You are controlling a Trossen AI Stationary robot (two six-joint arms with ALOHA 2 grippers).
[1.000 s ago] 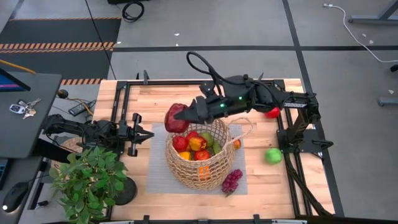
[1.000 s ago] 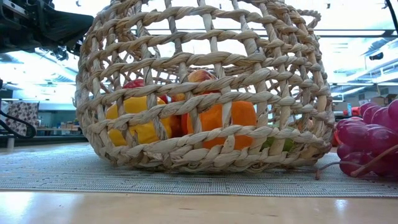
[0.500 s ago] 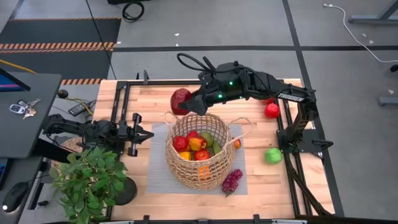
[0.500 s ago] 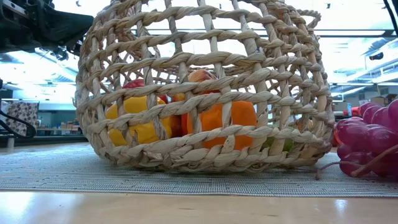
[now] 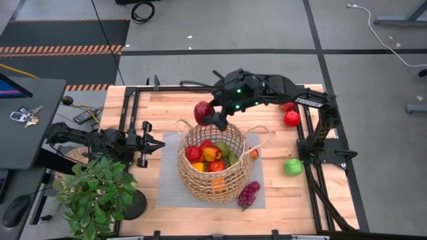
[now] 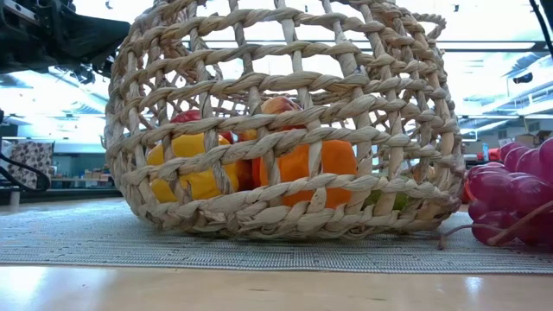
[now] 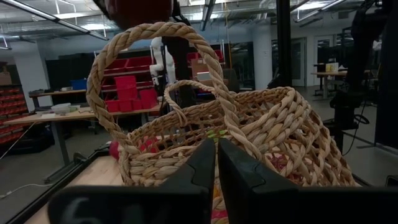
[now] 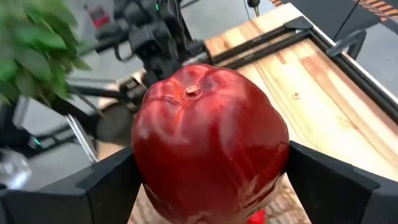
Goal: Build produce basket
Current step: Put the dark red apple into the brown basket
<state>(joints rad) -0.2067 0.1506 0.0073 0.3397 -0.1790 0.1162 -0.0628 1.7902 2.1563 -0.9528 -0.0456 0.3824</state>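
The right claw [image 5: 209,115] pinches a glossy dark-red toy apple [image 8: 210,145] just above the far rim of the round tan wicker basket [image 5: 212,167]; centre it over the fruit pile before lowering (left claw [image 5: 148,144] rests pressed together beside). The pale wooden counter [image 5: 167,107] gives way to grey floor.

Tan wicker basket [image 5: 212,163] upright on the mat, holding mixed fruit; red apple [image 5: 202,111] above its rim
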